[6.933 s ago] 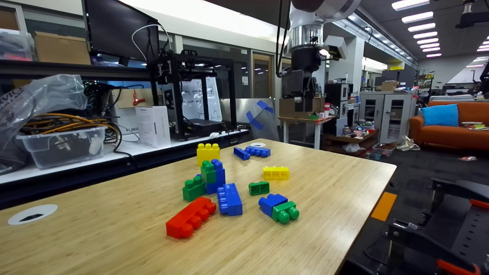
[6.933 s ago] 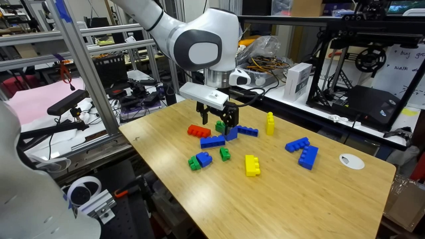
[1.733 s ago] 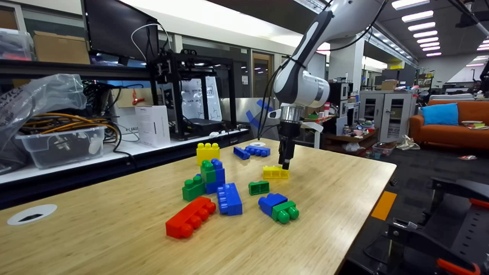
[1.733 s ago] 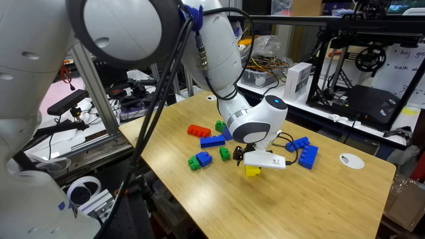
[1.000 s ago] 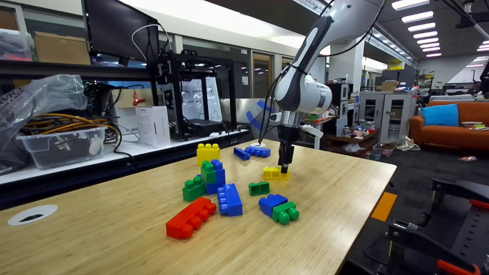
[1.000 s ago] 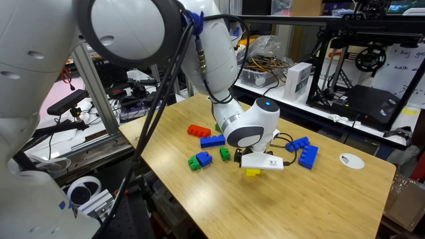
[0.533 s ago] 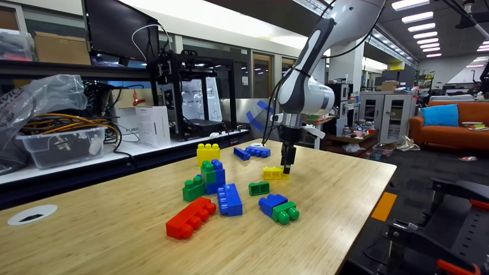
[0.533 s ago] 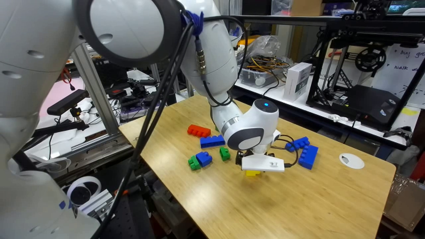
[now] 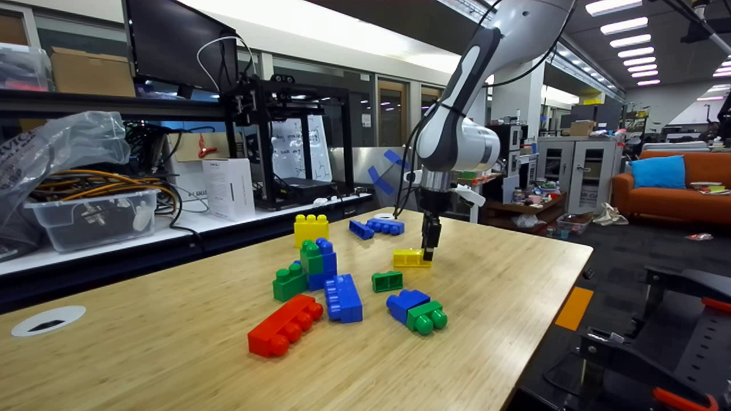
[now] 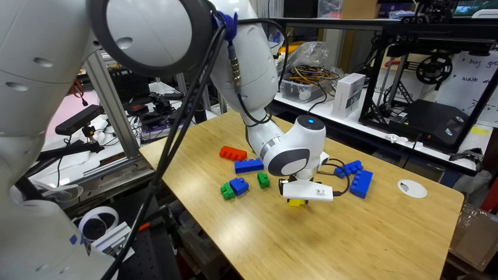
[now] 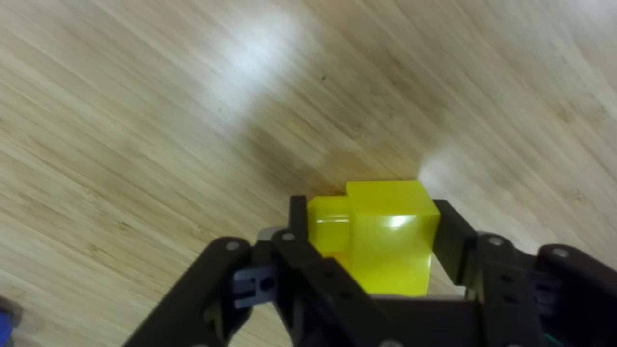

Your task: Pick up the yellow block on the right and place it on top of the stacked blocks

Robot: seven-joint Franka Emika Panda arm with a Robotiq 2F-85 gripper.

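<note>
End effector (image 11: 372, 212) lower than earlier, now tight on the yellow block (image 11: 393, 246)
</note>
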